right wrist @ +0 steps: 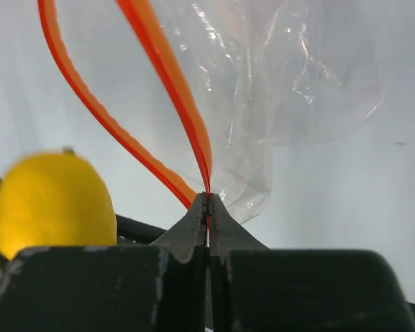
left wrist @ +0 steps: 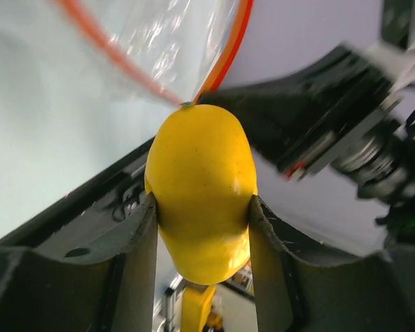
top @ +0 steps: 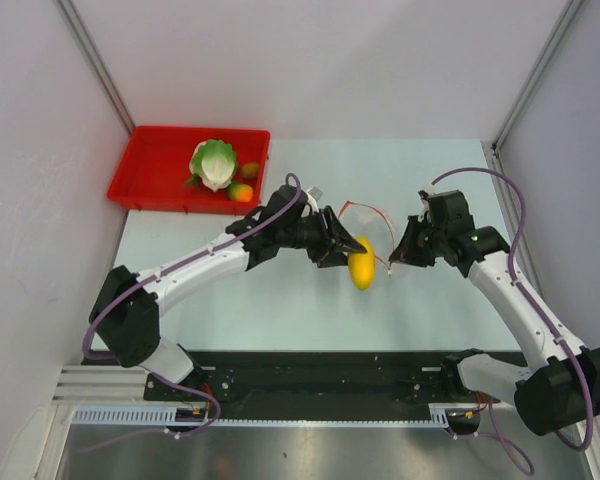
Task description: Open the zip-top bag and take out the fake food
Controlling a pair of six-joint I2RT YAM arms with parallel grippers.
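Two jaws of the left gripper (left wrist: 202, 214) stand half spread and pinch a yellow fruit (left wrist: 200, 173) by its sides. The fruit is smooth, glossy and egg-shaped, with a small nub on the top. It is held just beside the open mouth of the bag (right wrist: 277, 90). The jaws of the right gripper (right wrist: 207, 202) are pressed together on the red-orange zip strip (right wrist: 169, 83), at one corner of the mouth. The bag is clear and wrinkled, and its strip opens into a loop. It hangs between both grippers over the middle of the table (top: 280, 310).

The left arm (top: 205, 262) reaches diagonally from the near left. The right arm (top: 515, 295) bends inward from the near right.

At the far left, a red tray (top: 150, 165) holds a lettuce (top: 213, 162), an orange-red fruit (top: 241, 192) and a brown piece (top: 250, 170).
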